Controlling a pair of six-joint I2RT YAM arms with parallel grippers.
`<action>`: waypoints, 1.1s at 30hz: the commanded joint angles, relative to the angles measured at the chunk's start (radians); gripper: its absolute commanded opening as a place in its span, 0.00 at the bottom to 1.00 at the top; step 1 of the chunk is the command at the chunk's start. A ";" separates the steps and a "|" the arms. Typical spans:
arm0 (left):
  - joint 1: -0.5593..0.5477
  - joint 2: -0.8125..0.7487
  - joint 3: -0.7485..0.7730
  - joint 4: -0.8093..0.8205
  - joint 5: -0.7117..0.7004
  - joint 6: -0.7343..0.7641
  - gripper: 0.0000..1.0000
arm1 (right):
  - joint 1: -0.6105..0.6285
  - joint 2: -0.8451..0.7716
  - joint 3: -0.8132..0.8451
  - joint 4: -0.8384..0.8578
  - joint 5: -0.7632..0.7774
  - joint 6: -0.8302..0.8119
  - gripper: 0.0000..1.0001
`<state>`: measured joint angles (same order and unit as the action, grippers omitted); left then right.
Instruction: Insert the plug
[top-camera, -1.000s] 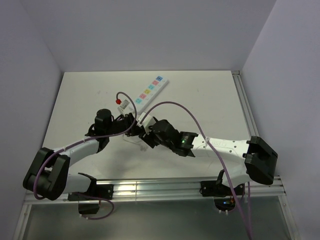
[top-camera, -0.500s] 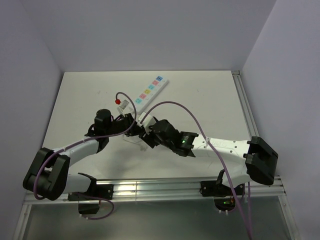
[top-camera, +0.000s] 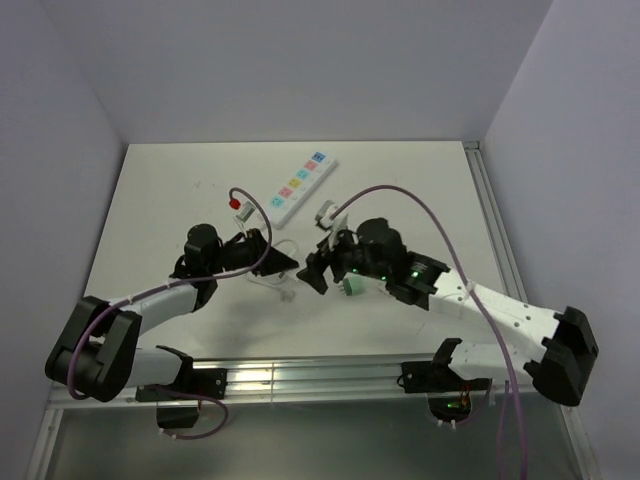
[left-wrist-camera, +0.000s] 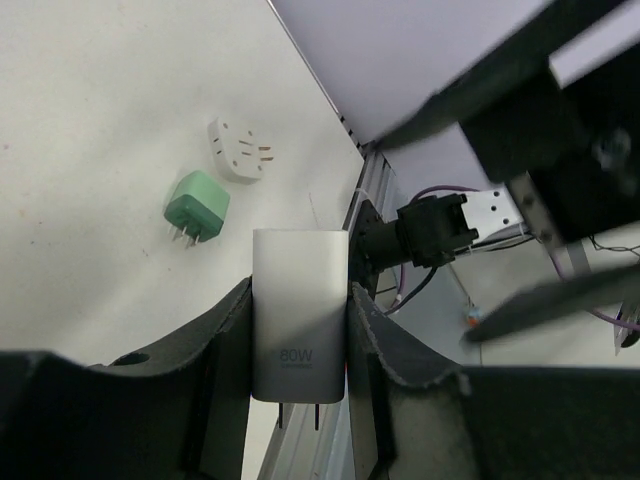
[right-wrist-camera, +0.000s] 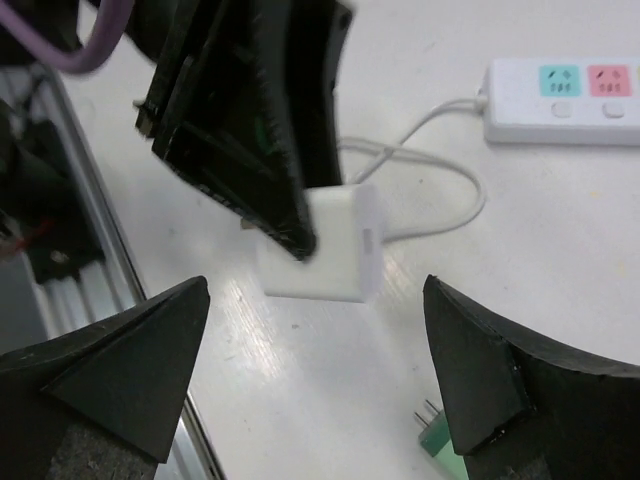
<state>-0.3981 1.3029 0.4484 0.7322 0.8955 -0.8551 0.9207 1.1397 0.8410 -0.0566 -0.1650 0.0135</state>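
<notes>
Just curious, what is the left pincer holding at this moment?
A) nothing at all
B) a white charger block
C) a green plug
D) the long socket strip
B: in the left wrist view the white charger sits clamped in the left pincer, while the green plug lies loose on the table.

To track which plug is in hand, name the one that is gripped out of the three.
The white 80W charger, clamped in the left gripper; the green plug and the white adapter lie loose on the table.
</notes>
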 joint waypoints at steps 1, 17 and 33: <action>-0.004 -0.054 -0.036 0.163 0.054 0.007 0.00 | -0.136 -0.096 -0.052 0.032 -0.311 0.129 0.95; -0.005 -0.237 -0.077 0.262 0.106 -0.016 0.00 | -0.349 0.035 -0.097 0.389 -0.808 0.451 0.76; -0.024 -0.200 -0.065 0.315 0.125 -0.059 0.00 | -0.336 0.117 -0.063 0.434 -0.870 0.448 0.66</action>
<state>-0.4141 1.1057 0.3382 0.9894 1.0012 -0.9146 0.5781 1.2507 0.7448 0.3473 -1.0111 0.4740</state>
